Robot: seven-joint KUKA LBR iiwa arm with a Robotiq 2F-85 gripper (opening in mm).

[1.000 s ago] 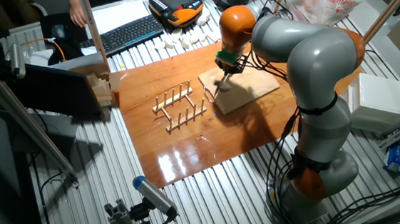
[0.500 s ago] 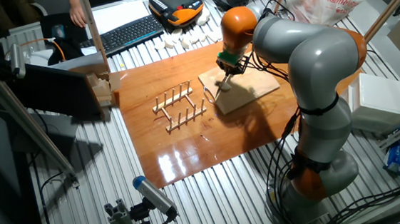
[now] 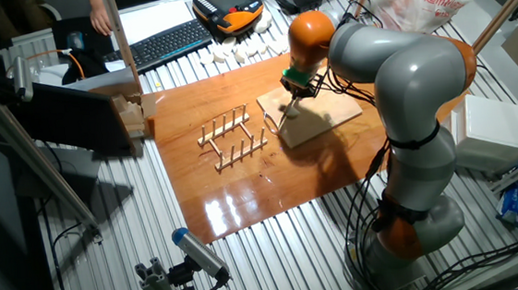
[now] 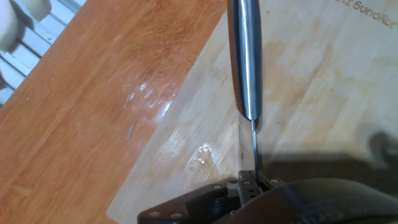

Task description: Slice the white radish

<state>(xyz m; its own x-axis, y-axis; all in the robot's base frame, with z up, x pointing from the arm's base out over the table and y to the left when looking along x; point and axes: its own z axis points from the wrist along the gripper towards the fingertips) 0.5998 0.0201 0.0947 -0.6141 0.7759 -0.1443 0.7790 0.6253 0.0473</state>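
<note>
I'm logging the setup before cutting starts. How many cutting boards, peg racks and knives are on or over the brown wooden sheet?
light cutting board: 1
wooden peg rack: 1
knife: 1
Total: 3

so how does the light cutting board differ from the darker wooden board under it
The cutting board is pale, almost cream; the big wooden board is reddish orange-brown. The cutting board is much smaller and lies on top of the big wooden board, near its far right part. The cutting board looks matte with faint marks, while the big wooden board is glossy and reflects light. Both are flat, rectangular and wood-grained.
</note>
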